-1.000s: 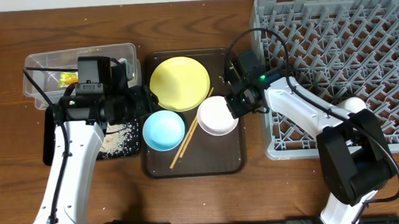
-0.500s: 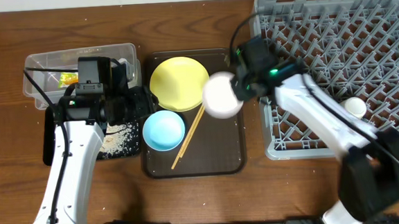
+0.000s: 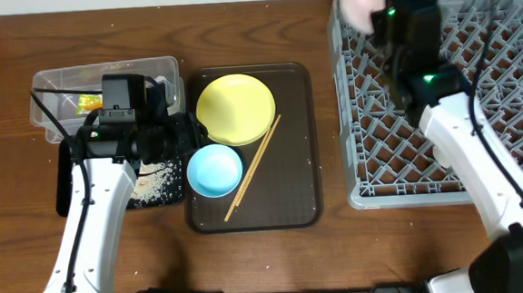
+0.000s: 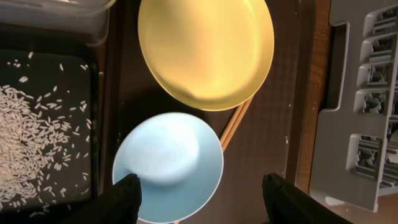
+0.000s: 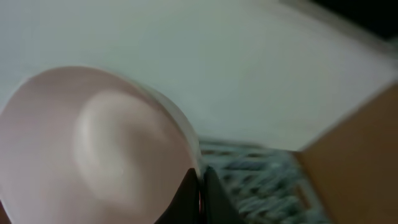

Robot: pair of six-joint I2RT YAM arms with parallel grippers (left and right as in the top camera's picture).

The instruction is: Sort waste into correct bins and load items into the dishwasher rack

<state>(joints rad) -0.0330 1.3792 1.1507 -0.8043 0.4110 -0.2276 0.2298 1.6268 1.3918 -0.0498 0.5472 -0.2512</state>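
Right tool (image 5: 199,190) grips white bowl (image 5: 93,149) over rack (image 3: 512,77).

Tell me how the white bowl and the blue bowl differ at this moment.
Colour: the white bowl is white, the blue bowl light blue. Support: the blue bowl rests on the brown tray; the white bowl is held by its rim in the right gripper, near the far left corner of the rack. Focus: the blue bowl looks sharp, the white bowl blurred. Both are round, empty bowls.

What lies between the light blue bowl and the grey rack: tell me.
Overhead view: the chopsticks, then bare brown tray and a strip of table before the rack.
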